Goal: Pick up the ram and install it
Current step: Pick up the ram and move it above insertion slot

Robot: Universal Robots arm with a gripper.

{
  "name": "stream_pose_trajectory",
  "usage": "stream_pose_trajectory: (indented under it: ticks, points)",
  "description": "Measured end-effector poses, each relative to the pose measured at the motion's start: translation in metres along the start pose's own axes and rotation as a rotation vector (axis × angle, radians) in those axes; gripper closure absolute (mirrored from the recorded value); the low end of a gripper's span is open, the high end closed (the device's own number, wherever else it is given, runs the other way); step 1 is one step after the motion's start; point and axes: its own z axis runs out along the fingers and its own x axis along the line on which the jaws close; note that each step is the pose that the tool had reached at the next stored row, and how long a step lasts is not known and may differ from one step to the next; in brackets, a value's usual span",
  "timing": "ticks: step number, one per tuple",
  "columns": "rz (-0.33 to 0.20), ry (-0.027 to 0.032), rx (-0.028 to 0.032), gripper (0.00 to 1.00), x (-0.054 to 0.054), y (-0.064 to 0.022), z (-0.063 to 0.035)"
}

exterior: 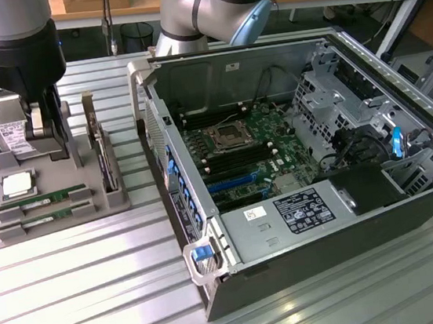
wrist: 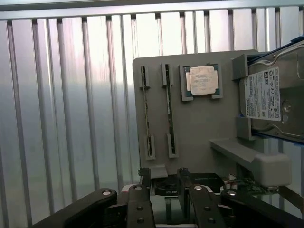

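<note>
Exterior view: gripper (exterior: 52,143) hangs low over the grey parts tray (exterior: 60,175), at the tray's far end by the HDD (exterior: 9,134) and well apart from the ram. It's part open w/ nothing in it. In the wrist view the fingers (wrist: 145,183) stand apart w/ a clear gap and the gripper (wrist: 164,180) has hold of nothing. The ram is 2 green sticks side by side, one (exterior: 43,200) and its twin (exterior: 45,216), both sitting in the tray at its near end and neither touched. Wrist view has them as thin strips (wrist: 147,111) and (wrist: 169,111). Each stands on edge w/ its ends caught in small clips, prob. so the long faces stay free for a pinch grip. CPU (exterior: 18,185) lies flat in its own pocket just beside them. The expansion card (exterior: 101,148) is slotted upright. PC case (exterior: 289,236) lies on its side w/ the cover off, so the mobo (exterior: 246,146) faces up, which suits pushing a stick in from above. Writing: HDD label (wrist: 261,92) is white w/ black print and logos, too small to read. Same for the PSU label (exterior: 303,213) and the CPU lid.
</note>
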Motion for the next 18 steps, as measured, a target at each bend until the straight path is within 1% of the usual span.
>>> stream_pose_trajectory:
  ticks: [18]
  points:
    - [-0.003, -0.0004, 0.0, 0.64, 0.0004, -0.0002, 0.0102]
